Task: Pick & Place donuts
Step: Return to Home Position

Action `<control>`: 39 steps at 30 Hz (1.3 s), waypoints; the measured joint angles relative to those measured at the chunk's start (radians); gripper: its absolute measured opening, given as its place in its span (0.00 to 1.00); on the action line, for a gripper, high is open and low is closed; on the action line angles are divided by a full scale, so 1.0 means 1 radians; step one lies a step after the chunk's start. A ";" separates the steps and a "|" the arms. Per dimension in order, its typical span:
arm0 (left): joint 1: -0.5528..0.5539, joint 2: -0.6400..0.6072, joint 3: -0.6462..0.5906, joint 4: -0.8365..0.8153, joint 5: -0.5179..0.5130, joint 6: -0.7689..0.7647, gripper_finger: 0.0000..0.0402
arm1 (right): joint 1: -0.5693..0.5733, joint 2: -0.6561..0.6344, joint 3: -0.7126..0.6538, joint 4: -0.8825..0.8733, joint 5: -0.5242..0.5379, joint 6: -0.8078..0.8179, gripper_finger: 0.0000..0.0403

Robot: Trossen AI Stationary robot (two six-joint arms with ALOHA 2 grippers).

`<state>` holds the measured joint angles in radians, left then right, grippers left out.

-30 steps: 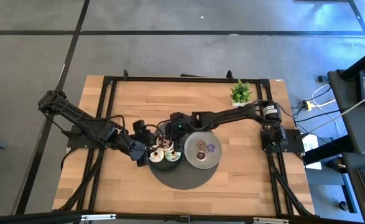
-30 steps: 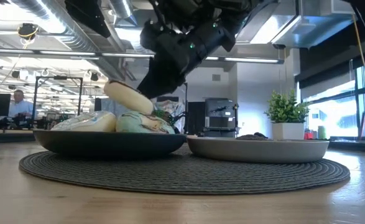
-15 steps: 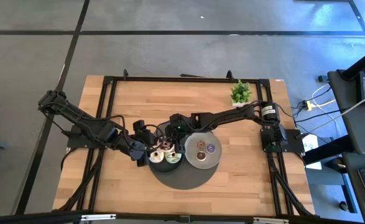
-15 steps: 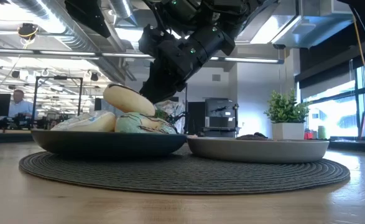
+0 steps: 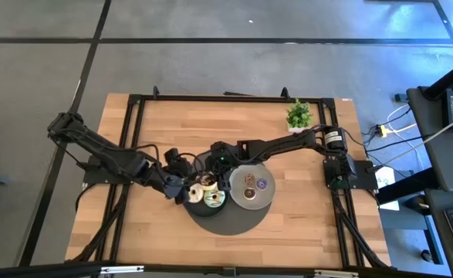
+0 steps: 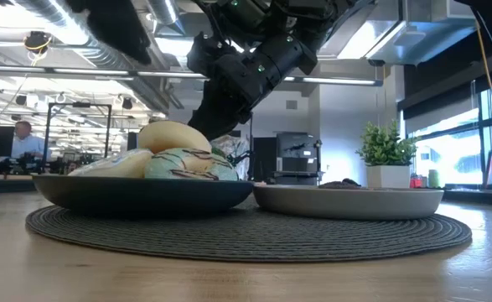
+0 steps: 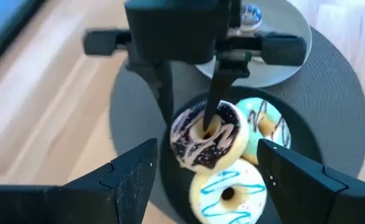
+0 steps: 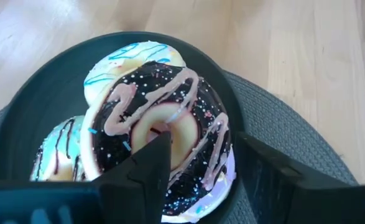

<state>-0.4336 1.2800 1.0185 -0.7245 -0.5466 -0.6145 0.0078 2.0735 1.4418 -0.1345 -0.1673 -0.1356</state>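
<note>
A dark plate [image 8: 39, 93] holds four donuts. A chocolate donut with pink drizzle [image 8: 170, 106] lies on top of a lavender one, beside a white one with blue lines [image 7: 227, 194] and a mint one with dark stripes [image 7: 268, 124]. My right gripper [image 7: 188, 115] is open and points down from the right side. One finger stands in the chocolate donut's hole [image 7: 205, 126] and the other outside its rim. My left gripper [image 7: 213, 186] hovers open over the plate's left side. A grey plate [image 5: 266, 196] beside it carries two brown donuts [image 5: 249, 182] and a purple donut [image 5: 261, 184]. My right gripper has one finger [image 7: 218, 93] down in the chocolate donut's hole and the other finger [image 7: 165, 93] outside the ring, coming from above. The donut lies on the lavender donut beneath it. Whether either finger touches the ring, I cannot tell.
Both plates sit on a round dark woven mat [image 5: 226, 220] at the table's middle. A small potted plant [image 5: 298, 114] stands at the far right. Bare wood lies to the left, right and near side of the mat.
My right gripper has opened. The chocolate donut, held tilted a second ago, has dropped and now lies flatter on top of the lavender donut in the dark plate.
</note>
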 joint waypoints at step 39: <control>0.083 -0.494 -0.798 1.243 0.250 0.378 0.67 | 0.468 -1.188 -1.027 0.134 0.436 0.462 0.45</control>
<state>-0.3511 0.7860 0.2200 0.5189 -0.2961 -0.2369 0.4763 0.8853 0.4144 -0.0002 0.2688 0.3265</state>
